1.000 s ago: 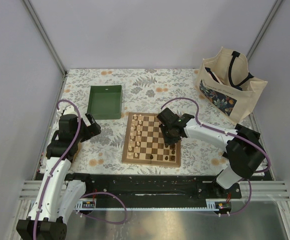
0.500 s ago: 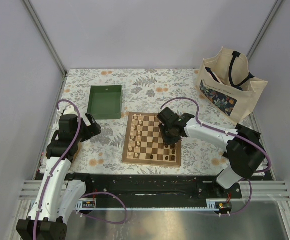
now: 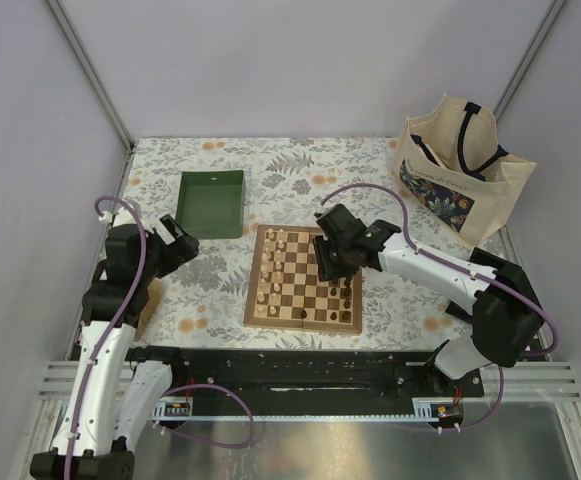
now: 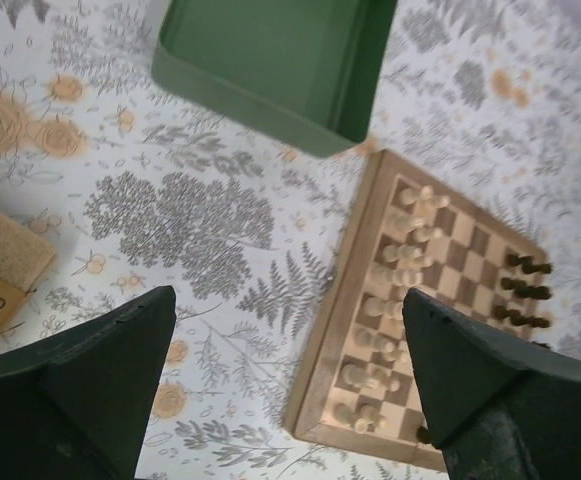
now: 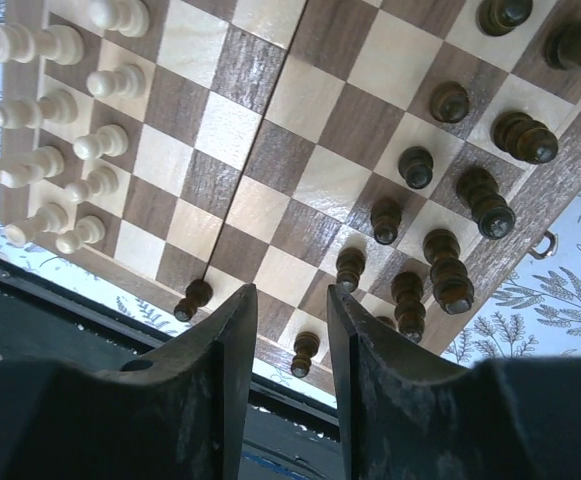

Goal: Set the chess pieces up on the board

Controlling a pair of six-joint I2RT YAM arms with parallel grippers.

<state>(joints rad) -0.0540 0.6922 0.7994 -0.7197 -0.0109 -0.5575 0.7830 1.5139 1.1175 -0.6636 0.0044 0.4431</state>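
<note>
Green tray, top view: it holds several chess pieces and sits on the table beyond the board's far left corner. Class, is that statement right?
Not quite. The green tray holds nothing: the left wrist view looks into it and shows it empty. The chess pieces in view stand on the board. The rest is correct: the tray sits on the table beyond the board's far left corner.
</note>
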